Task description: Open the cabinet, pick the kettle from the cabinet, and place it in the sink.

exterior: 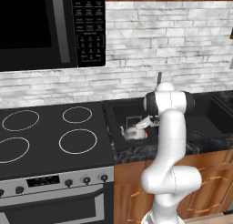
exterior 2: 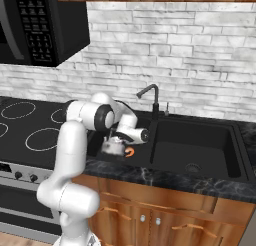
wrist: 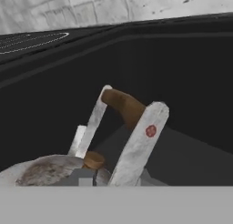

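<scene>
Your squat silver kettle (exterior 2: 113,146) in the matte-black sink (exterior 2: 200,140), left end, brown arched handle, fingers' (exterior: 144,124) state you cannot tell.

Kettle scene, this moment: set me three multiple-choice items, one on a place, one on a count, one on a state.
1. Where is the small rounded silver metal kettle?
A in a drawer
B in the matte-black rectangular sink
C on the floor

2. How many ring burners mark the black glass stovetop in the left base view?
A two
B four
C six

3. How does the kettle stand?
A upright
B on its side
C upside down

Answers:
1. B, it sits in the basin's left end, near the thin dark faucet.
2. B, four white rings show.
3. A, its lid knob and bail handle point up.
</scene>
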